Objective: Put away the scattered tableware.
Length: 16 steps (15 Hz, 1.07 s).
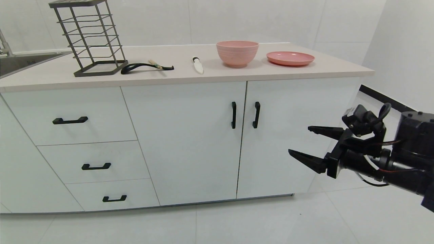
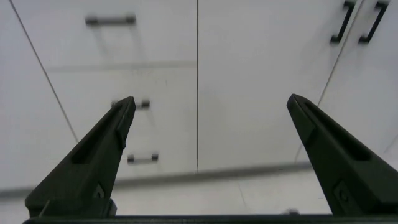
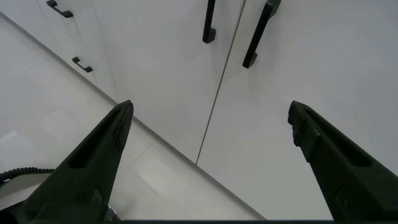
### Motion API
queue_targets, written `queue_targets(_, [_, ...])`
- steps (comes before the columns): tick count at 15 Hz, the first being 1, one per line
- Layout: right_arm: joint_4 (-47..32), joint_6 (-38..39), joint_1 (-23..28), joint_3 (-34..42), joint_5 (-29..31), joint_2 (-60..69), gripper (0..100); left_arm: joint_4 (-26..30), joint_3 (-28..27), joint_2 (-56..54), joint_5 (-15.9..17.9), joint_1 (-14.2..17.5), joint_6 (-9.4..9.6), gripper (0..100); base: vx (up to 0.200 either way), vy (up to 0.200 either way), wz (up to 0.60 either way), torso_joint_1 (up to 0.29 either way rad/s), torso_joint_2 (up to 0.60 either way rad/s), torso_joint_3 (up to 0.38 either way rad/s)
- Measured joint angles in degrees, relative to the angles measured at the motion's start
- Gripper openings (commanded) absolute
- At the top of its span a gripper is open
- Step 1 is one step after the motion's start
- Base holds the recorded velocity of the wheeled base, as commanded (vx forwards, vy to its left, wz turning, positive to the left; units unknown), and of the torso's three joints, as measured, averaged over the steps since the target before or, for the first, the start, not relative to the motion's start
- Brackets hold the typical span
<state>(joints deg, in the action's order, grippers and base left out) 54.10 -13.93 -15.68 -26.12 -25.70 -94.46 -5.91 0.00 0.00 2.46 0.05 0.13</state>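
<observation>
On the countertop (image 1: 339, 69) stand a pink bowl (image 1: 237, 53) and, to its right, a pink plate (image 1: 290, 58). A white knife with a black handle (image 1: 197, 64) lies left of the bowl. Farther left a black ladle (image 1: 142, 67) lies with chopsticks (image 1: 156, 64) across it. My right gripper (image 1: 301, 141) hangs open and empty at lower right, well below counter height, facing the right cabinet door (image 1: 291, 135). My left gripper (image 2: 208, 106) is open and empty, facing the drawer fronts (image 2: 124, 87).
A black wire rack (image 1: 91, 37) stands at the counter's left, beside a sink (image 1: 23, 61) with a faucet (image 1: 4, 44). Below are three drawers (image 1: 84, 135) with black handles and two cabinet doors with vertical handles (image 1: 244, 114). White tiled floor (image 1: 217, 223) lies in front.
</observation>
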Motion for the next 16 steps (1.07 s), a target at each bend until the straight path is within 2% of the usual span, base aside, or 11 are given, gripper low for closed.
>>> queue_targets(2, [1.18, 0.09, -0.09, 1.21, -0.06, -0.51, 100, -12.23, -0.02, -0.02, 0.82, 0.05, -0.04, 100, 0.000, 0.000, 0.00, 0.000, 0.00, 0.000])
queue_targets(3, [1.29, 0.12, -0.05, 1.22, -0.18, -0.71, 100, -13.71, -0.13, 0.00, 2.13, 0.05, -0.45, 100, 0.000, 0.000, 0.00, 0.000, 0.00, 0.000])
queue_targets(5, [1.29, 0.11, -0.44, 1.05, -2.02, -0.93, 100, -9.79, -3.57, 0.22, 6.12, -0.05, -2.47, 100, 0.000, 0.000, 0.00, 0.000, 0.00, 0.000])
queue_targets(7, [1.29, 0.23, -1.10, 0.83, -2.62, -0.99, 100, -4.21, -10.23, 2.91, 9.39, -0.56, -5.25, 100, 0.000, 0.000, 0.00, 0.000, 0.00, 0.000])
queue_targets(8, [1.27, 0.45, -1.21, 0.80, -2.84, -1.01, 100, -3.11, -12.73, 4.85, 10.89, -1.23, -6.73, 100, 0.000, 0.000, 0.00, 0.000, 0.00, 0.000])
queue_targets(9, [1.29, 0.74, -1.21, 0.83, -4.07, -0.99, 100, -2.32, -15.29, 7.66, 12.89, -2.85, -8.03, 100, 0.000, 0.000, 0.00, 0.000, 0.00, 0.000])
queue_targets(11, [1.35, 1.11, -1.21, 0.94, -5.42, -0.95, 100, -1.77, -19.29, 13.39, 15.87, -6.83, -9.26, 100, 0.000, 0.000, 0.00, 0.000, 0.00, 0.000])
queue_targets(13, [1.76, 1.11, -0.88, 0.74, -5.34, -0.99, 100, -2.46, -21.41, 19.02, 17.79, -10.30, -9.28, 100, 0.000, 0.000, 0.00, 0.000, 0.00, 0.000])
queue_targets(14, [2.19, 1.07, -0.77, 0.91, -5.34, -1.01, 100, -4.18, -21.96, 22.58, 18.55, -12.23, -8.62, 100, 0.000, 0.000, 0.00, 0.000, 0.00, 0.000])
queue_targets(16, [2.44, 0.91, -0.57, 1.24, -5.34, -1.15, 100, -10.75, -22.21, 29.54, 20.09, -15.04, -5.55, 100, 0.000, 0.000, 0.00, 0.000, 0.00, 0.000])
